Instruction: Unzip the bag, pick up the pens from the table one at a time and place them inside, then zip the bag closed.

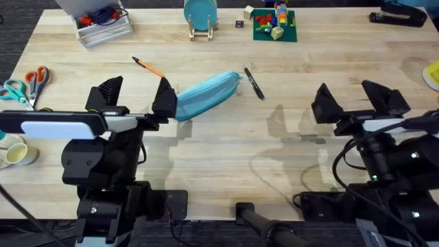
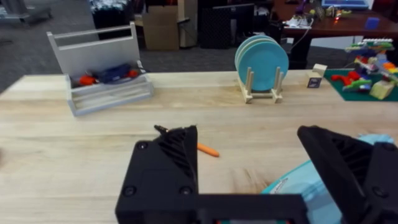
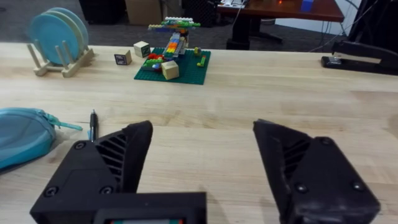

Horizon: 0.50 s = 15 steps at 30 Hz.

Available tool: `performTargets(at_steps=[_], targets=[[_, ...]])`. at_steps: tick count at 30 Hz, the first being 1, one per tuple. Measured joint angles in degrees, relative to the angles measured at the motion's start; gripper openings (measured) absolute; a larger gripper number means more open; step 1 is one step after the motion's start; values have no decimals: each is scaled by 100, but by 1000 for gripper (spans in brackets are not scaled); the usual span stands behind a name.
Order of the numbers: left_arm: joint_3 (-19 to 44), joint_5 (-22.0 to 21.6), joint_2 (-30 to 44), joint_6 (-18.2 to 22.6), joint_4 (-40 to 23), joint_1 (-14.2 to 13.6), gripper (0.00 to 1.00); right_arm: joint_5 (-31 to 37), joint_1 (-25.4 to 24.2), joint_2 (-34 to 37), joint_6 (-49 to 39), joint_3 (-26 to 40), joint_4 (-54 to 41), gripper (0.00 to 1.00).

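The light blue bag (image 1: pixel 206 95) lies slanted on the table (image 1: pixel 226 158), its zipper pull toward the black pen (image 1: pixel 254 83) just to its right. An orange pen (image 1: pixel 147 66) with a dark tip lies to the bag's upper left. My left gripper (image 1: pixel 136 96) is open, its right finger close beside the bag's lower left end; the bag (image 2: pixel 311 186) shows by that finger in the left wrist view, the orange pen (image 2: pixel 202 148) beyond. My right gripper (image 1: pixel 357 99) is open over bare table, to the right of the black pen (image 3: pixel 92 125) and bag (image 3: pixel 22 134).
Teal plates on a wooden rack (image 1: pixel 200 17) and a green brick plate (image 1: pixel 274 24) stand at the back. A grey tray (image 1: pixel 103 24) sits back left, scissors (image 1: pixel 24 84) at the left edge, a black stapler (image 1: pixel 401 15) back right.
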Motion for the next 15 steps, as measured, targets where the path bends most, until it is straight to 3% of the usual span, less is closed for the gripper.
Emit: performTargets(at_steps=[15], targets=[[0,0,0,2,2,0,995,0,-11,2,-24,2,-39,995]])
